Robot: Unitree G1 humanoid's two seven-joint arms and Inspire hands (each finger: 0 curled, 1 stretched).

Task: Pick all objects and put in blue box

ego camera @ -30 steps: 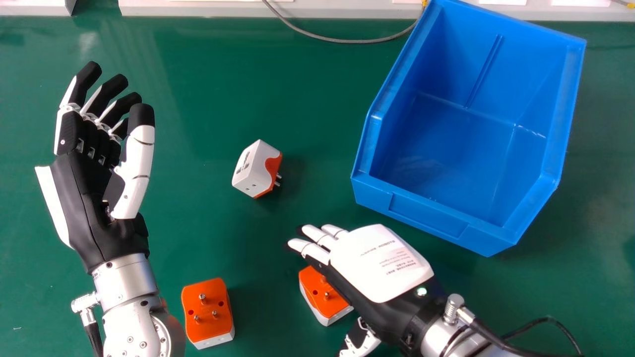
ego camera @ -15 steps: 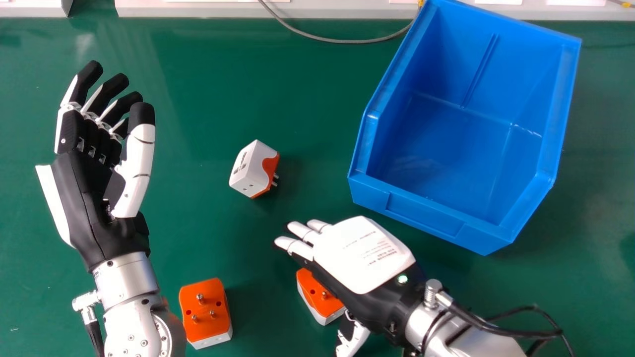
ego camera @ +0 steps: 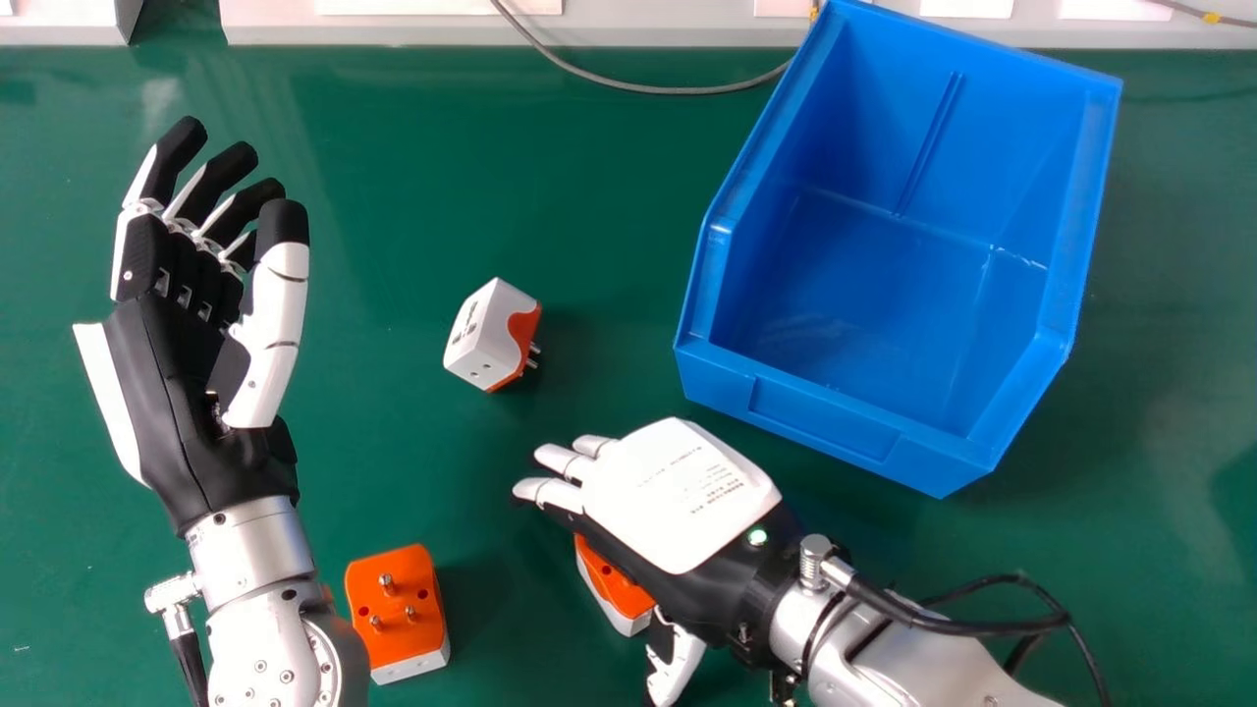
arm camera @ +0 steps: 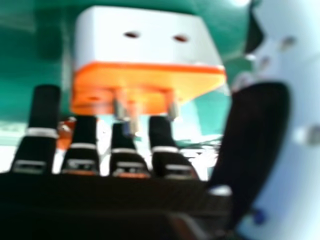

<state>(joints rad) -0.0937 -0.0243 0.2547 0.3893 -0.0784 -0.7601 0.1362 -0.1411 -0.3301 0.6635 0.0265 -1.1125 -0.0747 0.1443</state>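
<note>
In the head view, I see the right hand [ego camera: 683, 496] reaching from the lower right, its back turned up and its silver forearm [ego camera: 884, 658] slanting behind. Its fingers are extended toward the view's left, with the thumb well apart, lower down. The left hand [ego camera: 172, 393] is upright in the view at the left side, with relaxed fingers and thumb apart, holding nothing.

Under the right hand, partly covered, is an orange-and-white plug adapter [ego camera: 614, 589] on the green table [ego camera: 393, 196]; whether they touch, I cannot tell. A second block-shaped adapter [ego camera: 393, 609], orange face and pins up, sits beside the left forearm. A white boxy adapter with orange side [ego camera: 486, 339] lies in the open room between the left hand and the open blue plastic box [ego camera: 815, 412], its pins toward the box. The near wall of this box is close above the right hand, with a strip of table between.

In the right hand view, the fingers of the right hand [arm camera: 160, 135] are straight, the thumb standing away. Here the covered adapter displays its metal pins, pointing toward the fingers, and a white side with two holes.
</note>
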